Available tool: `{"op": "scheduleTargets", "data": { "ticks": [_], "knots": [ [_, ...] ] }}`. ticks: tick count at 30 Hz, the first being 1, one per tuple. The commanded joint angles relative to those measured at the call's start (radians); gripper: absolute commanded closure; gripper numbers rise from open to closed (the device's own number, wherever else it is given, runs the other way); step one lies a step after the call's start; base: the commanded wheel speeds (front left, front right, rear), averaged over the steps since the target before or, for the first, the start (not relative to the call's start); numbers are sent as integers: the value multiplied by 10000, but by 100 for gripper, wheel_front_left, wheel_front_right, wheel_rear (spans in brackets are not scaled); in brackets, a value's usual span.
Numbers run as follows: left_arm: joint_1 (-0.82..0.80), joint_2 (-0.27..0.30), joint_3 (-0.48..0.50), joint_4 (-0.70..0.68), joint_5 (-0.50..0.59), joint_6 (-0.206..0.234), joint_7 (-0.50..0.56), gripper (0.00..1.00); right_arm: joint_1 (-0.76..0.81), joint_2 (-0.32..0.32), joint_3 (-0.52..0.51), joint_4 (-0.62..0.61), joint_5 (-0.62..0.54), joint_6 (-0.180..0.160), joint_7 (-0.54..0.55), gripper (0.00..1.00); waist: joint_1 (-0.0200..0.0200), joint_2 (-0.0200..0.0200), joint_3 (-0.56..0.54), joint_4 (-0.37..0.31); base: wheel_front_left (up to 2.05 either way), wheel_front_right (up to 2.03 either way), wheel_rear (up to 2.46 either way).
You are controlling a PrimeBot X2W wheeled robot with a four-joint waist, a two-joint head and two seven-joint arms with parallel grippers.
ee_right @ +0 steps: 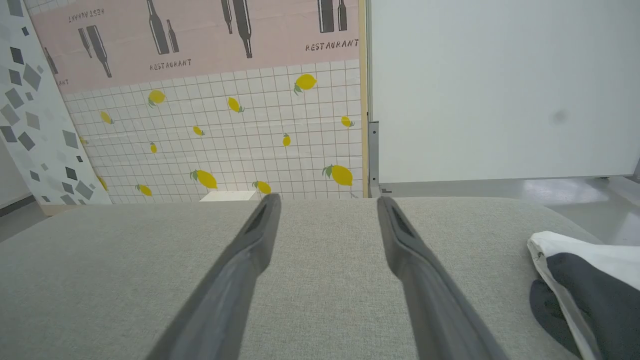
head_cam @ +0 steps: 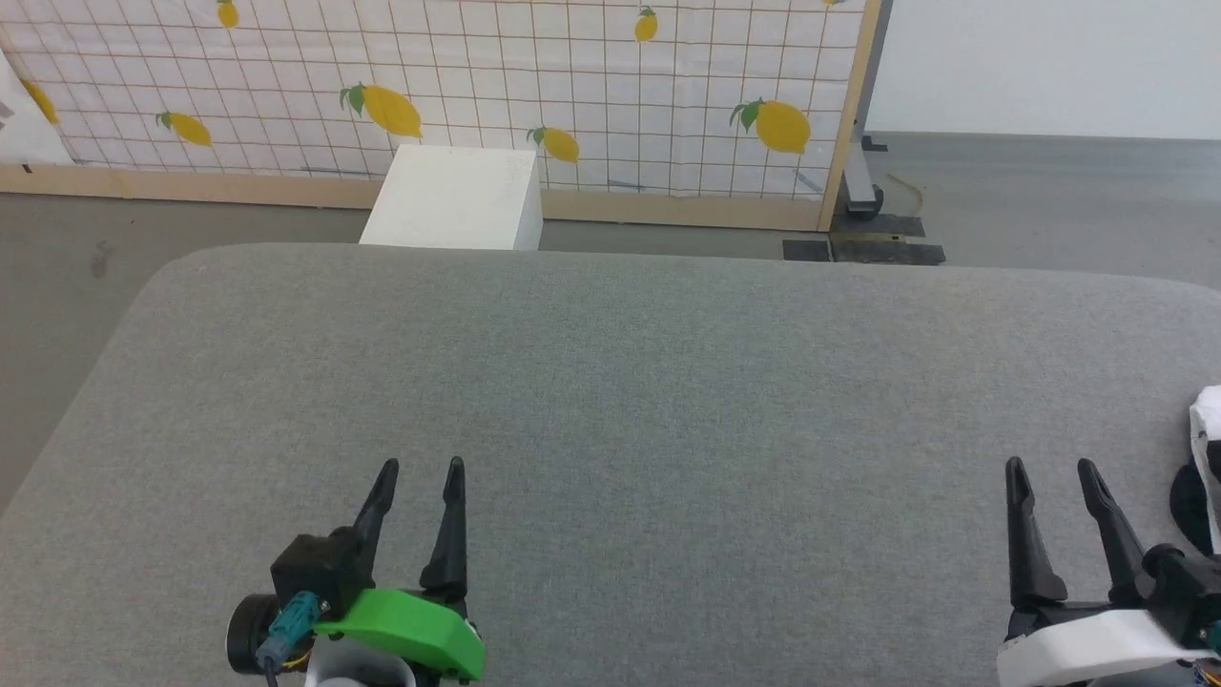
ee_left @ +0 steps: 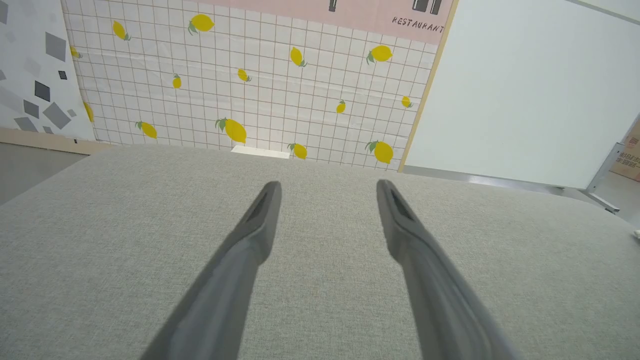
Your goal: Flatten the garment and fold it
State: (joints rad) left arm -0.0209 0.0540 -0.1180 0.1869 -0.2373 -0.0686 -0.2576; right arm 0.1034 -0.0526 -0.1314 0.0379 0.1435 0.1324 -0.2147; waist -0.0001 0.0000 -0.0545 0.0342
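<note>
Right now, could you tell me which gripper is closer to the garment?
The right gripper, with the white shell: the garment lies beside it at the table's right edge, whereas the green-shelled left gripper sits far across.

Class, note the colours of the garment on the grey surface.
The garment is white and black; best seen in right wrist view.

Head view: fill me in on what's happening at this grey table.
Nothing is being handled any more. The robot's left gripper and right gripper, each with two long dark fingers, hover open over the grey fabric-covered table, holding nothing. The soft white-and-black garment lies folded at the table's right edge, just beside the right gripper, already let go. Flattening and folding are over.
</note>
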Motion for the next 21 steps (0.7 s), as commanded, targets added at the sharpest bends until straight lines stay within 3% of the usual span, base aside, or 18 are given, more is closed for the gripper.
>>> {"op": "scheduleTargets", "data": {
  "ticks": [1, 21],
  "knots": [
    [-2, 0, 2, -5, 6, -1, 10, 100, -2, -2, 2, -3, -2, 0, 6, 100, 1, 0, 1, -1, 0, 0, 0],
    [8, 0, 65, -100, 131, 33, 140, 100, -53, -1, 61, -21, -73, -1, 111, 100, 1, 0, 33, -25, 0, 0, 0]
  ]
}}
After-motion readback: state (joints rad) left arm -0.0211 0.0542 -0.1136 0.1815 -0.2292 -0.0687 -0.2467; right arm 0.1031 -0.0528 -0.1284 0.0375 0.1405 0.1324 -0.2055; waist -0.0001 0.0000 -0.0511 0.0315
